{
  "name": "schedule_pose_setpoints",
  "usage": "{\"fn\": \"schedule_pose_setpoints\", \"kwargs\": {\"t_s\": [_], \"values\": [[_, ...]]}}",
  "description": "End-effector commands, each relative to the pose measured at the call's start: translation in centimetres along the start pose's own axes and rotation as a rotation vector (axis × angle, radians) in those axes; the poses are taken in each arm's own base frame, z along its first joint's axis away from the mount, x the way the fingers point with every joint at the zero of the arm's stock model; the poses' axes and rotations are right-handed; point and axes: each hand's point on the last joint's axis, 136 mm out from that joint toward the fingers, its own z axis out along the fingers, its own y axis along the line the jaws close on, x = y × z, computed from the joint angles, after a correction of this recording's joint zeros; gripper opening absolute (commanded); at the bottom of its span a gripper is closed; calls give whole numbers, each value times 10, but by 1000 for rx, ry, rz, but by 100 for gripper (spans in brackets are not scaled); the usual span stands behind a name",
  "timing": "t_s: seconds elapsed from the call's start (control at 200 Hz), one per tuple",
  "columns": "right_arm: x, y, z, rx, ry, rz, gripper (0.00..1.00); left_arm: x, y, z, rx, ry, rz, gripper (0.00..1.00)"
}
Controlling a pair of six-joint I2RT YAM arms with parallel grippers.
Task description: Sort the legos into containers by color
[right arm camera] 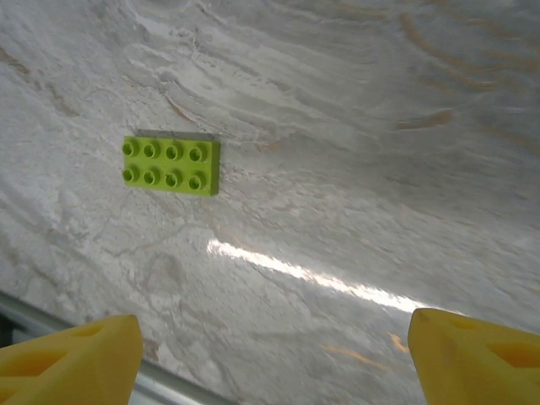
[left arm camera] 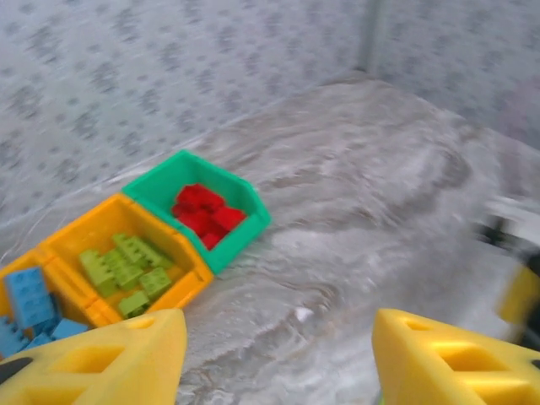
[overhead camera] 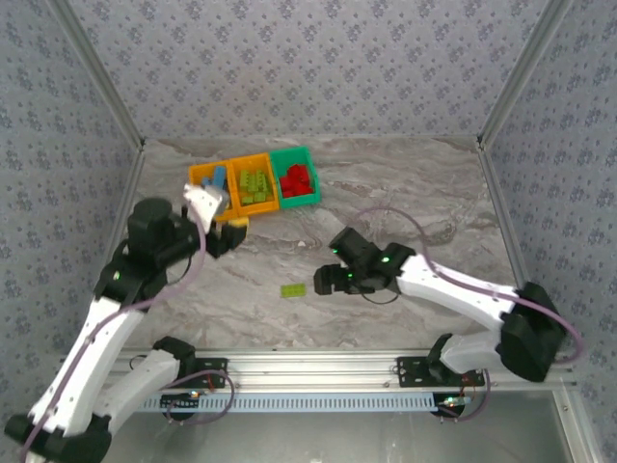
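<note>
- My left fingers hang spread wide apart above the bench, just in front of the row of bins. Nothing sits between their two yellow plastic tips.
- My right fingers are parted too and hold nothing. They hover low over the grey marbled bench, and their yellow tips sit in the bottom corners of the right wrist view.
- One flat lime green rectangular plastic brick with eight studs lies alone on the bench, studs up. In the top view it is just to the left of my right fingers, well apart from the bins and nearer the aluminium rail at the front edge.
- Three small open-topped plastic bins stand joined in a row toward the far left part of the bench.
- The left orange bin holds light blue studded bricks; my left fingers are nearest this one.
- The middle orange bin holds a loose heap of lime green bricks.
- The green bin, at the right end of the row, holds a pile of red bricks.
- Each bin shows one colour of brick.
</note>
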Motion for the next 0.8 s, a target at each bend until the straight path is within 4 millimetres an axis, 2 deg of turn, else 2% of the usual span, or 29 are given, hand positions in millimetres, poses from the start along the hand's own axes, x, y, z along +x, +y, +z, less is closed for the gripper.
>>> {"fn": "schedule_pose_setpoints", "kwargs": {"t_s": [0.0,0.065,0.145,0.215,0.23,0.26,0.29,0.435,0.6,0.69,0.8], "values": [[-22,26,18,-1,-64,57,85,64,-55,-16,254,103,224,65],[-23,36,32,24,-47,60,85,83,-74,-26,329,73,281,69],[-23,47,48,62,-17,41,87,108,-87,-34,376,71,290,79],[-20,51,62,108,8,14,92,123,-87,-36,363,87,292,91],[-26,59,61,98,-1,10,93,126,-86,-36,353,97,291,95],[-25,62,67,110,8,-4,97,133,-82,-35,331,118,292,99],[-24,64,73,126,17,-15,100,138,-79,-35,312,134,296,99],[-16,60,97,220,66,-45,100,143,-70,-35,257,149,328,99],[-12,53,106,349,53,-93,100,152,-66,-35,238,196,374,99],[-8,48,110,386,67,-92,95,164,-67,-36,254,238,424,99],[0,45,115,381,82,-70,81,174,-69,-34,271,264,467,99]]}}
